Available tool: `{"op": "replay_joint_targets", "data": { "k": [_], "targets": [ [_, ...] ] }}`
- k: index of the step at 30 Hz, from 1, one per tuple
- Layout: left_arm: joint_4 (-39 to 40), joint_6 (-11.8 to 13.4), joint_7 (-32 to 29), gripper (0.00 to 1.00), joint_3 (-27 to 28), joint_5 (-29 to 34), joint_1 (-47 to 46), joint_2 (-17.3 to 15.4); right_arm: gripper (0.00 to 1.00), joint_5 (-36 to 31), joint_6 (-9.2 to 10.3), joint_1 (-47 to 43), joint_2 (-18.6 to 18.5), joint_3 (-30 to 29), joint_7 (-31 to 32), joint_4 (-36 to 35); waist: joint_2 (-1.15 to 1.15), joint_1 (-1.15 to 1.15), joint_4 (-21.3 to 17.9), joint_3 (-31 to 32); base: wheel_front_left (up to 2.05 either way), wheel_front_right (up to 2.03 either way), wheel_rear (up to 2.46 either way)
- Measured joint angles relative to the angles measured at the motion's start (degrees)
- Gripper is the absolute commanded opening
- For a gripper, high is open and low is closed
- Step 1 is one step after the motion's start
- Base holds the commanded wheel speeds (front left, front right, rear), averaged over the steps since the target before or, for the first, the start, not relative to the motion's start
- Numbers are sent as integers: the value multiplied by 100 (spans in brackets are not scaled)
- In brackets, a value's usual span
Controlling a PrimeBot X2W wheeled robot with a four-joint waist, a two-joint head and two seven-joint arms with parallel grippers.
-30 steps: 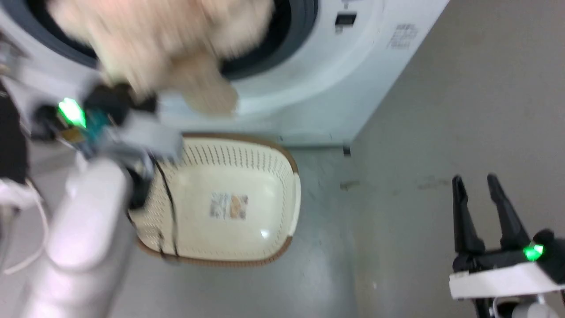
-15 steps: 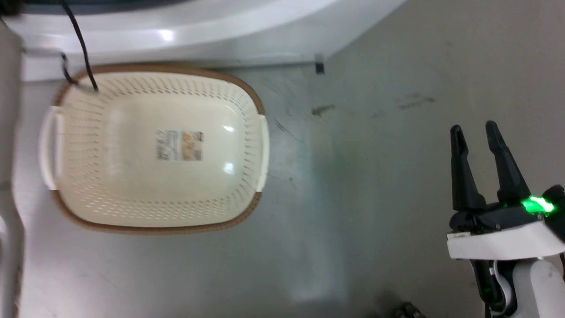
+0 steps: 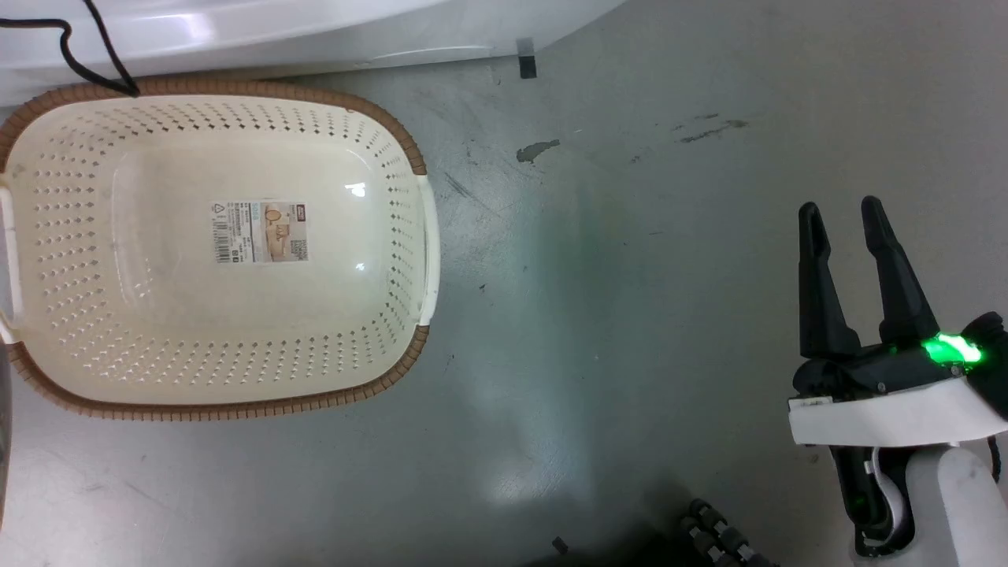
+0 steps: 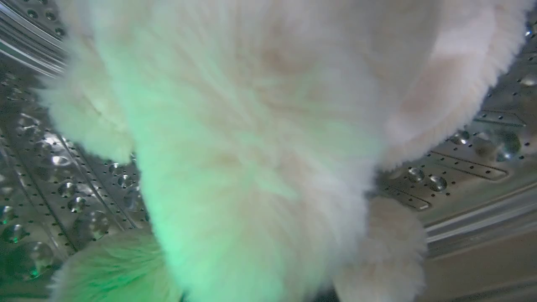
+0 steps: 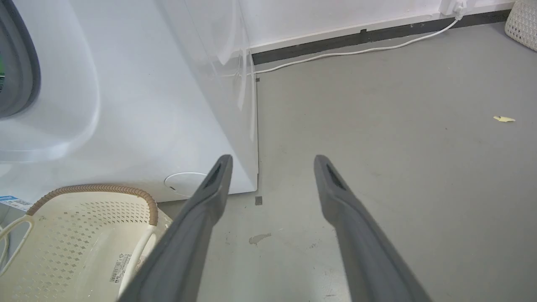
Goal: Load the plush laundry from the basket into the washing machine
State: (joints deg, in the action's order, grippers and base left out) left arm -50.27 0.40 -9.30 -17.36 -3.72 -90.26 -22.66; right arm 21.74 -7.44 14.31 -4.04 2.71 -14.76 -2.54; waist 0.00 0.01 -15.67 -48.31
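Note:
The plush laundry (image 4: 251, 147), fluffy and cream-beige, hangs close to the lens in the left wrist view, tinted green at the lower left. Around it is the washing machine's shiny perforated steel drum (image 4: 461, 163). My left gripper's fingers are buried under the fur. The basket (image 3: 236, 409) stands on the floor below the washing machine (image 3: 236, 31), with nothing but a barcode sticker (image 3: 258, 231) inside. My right gripper (image 3: 839, 206) hovers open over bare floor well right of the basket. The right wrist view has the washer's corner (image 5: 147, 105) showing between that gripper's fingers.
A black cable (image 3: 94, 47) drapes from the top left onto the basket's far rim. A white cord (image 5: 356, 52) runs along the wall's skirting, and a white woven container (image 5: 522, 19) sits at the far right. The grey floor carries a small stain (image 3: 538, 150).
The head camera has tipped down, so the washer's opening, the plush and my left arm have left its picture. The basket now sits at its left. My right gripper stays open.

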Motion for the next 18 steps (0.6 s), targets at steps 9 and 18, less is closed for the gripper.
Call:
{"op": "replay_joint_targets", "data": {
  "k": [9, 18],
  "targets": [
    [-541, 98, 559, 100, 1, -215, 36, 253, 100, -15, 0, 60, -18, -131, 0, 9, 0, 0, 150, 207, 0, 0, 0],
    [-839, -213, 2058, 100, 102, -742, 1830, 675, 100, -338, 0, -449, -64, -270, 0, 81, 0, -2, 489, 1418, 0, 0, 0]
  ]
}}
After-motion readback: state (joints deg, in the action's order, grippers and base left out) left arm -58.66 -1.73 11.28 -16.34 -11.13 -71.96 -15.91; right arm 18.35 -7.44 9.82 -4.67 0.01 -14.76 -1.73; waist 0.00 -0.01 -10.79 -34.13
